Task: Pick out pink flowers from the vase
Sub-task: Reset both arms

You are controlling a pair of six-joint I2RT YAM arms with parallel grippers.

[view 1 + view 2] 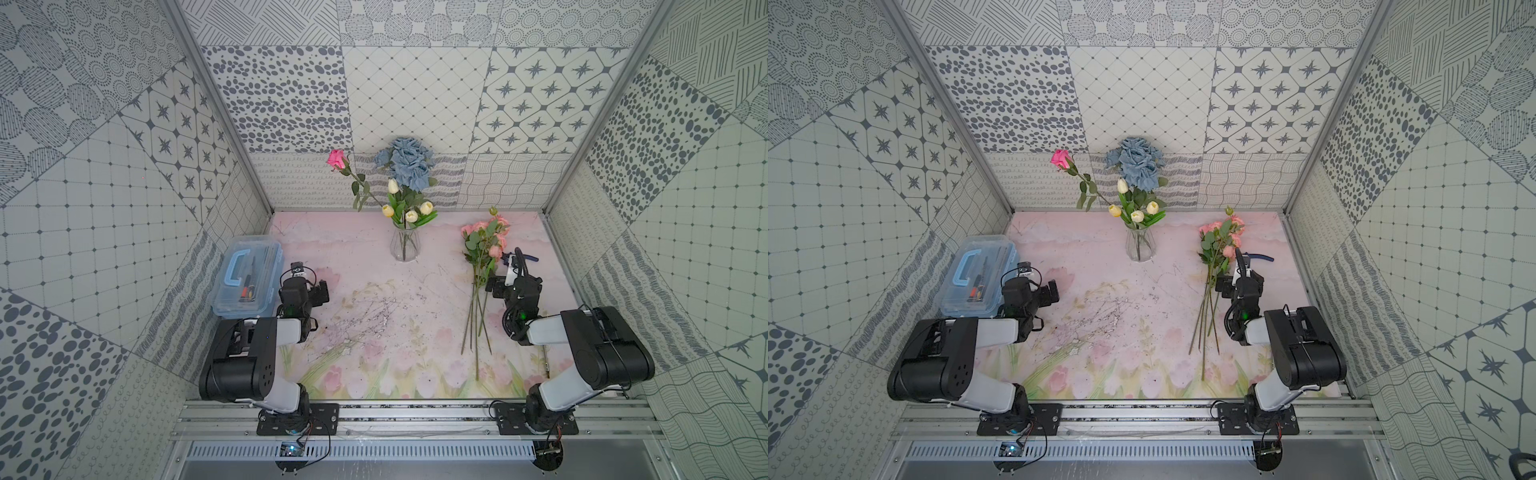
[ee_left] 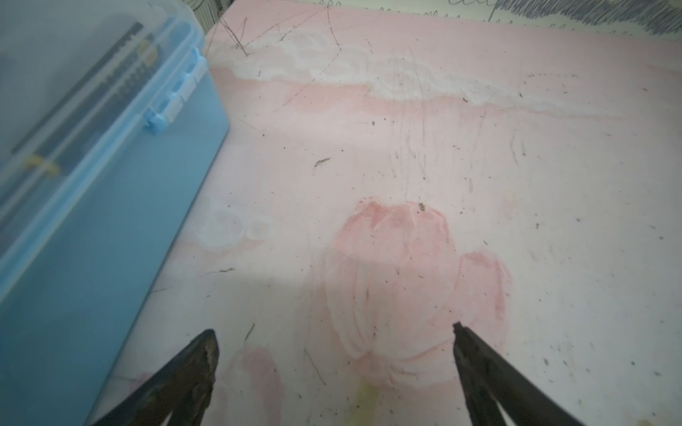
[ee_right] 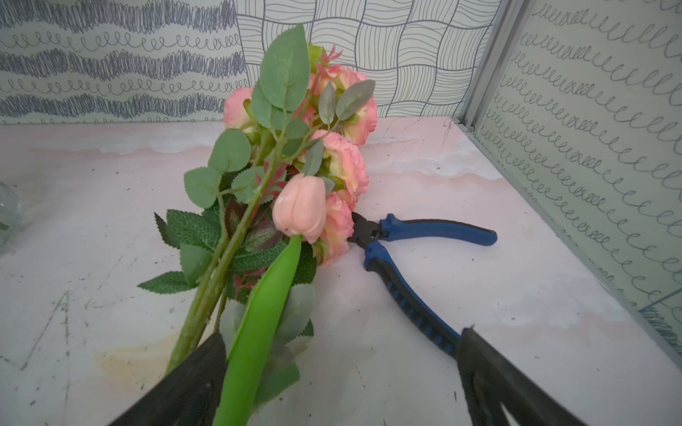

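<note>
We see the vase (image 1: 404, 246) standing at the far centre of the table (image 1: 374, 299). It holds blue roses (image 1: 409, 164), cream tulips (image 1: 411, 216) and one bright pink rose (image 1: 336, 159) leaning left. A bunch of pink flowers (image 1: 484, 239) lies on the right, blooms toward the far side, beside blue-handled pliers (image 3: 413, 236). The right gripper (image 3: 342, 335) sits over their stems with its jaws wide apart, and a green tulip leaf lies between them. The left gripper (image 2: 334, 332), jaws equally apart, hovers beside the blue plastic box (image 2: 92, 184) on the left.
</note>
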